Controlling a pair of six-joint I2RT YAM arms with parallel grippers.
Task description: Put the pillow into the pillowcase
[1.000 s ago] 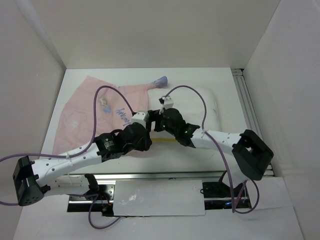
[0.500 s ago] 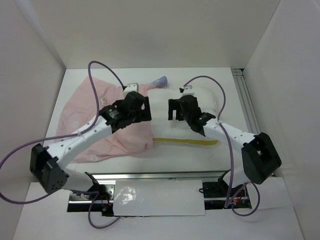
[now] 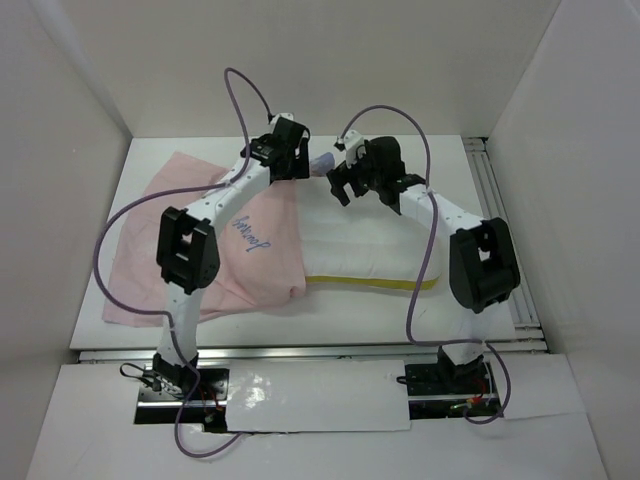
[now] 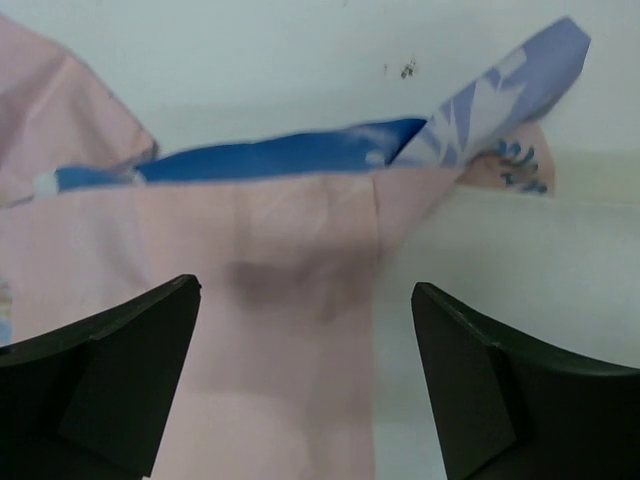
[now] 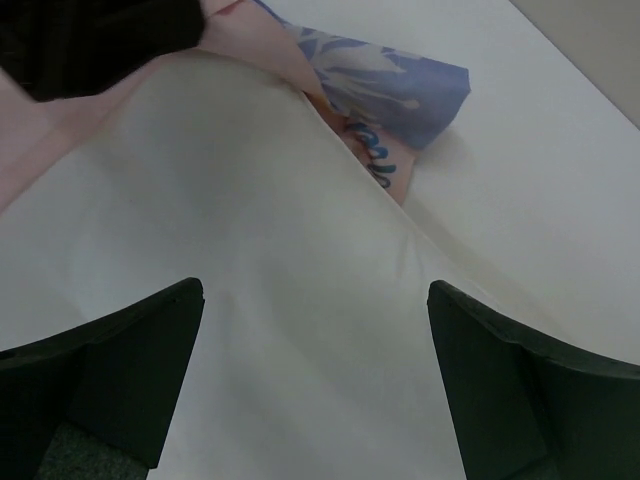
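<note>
The white pillow lies on the table's right half, its yellow seam along the near edge. The pink pillowcase covers the pillow's left end, which is hidden. A blue printed corner sticks out at the far edge. My left gripper hangs open above the pillowcase's far edge; in the left wrist view pink fabric and a blue lining show between the empty fingers. My right gripper stands open over the pillow's far left part, holding nothing.
White walls close in the table on the left, back and right. A metal rail runs along the right side. Purple cables loop above both arms. The left gripper's black body shows at the top left of the right wrist view.
Both arms have swung from the pillow's near middle out to its far edge. The left gripper has opened wide and the right one a little more.
</note>
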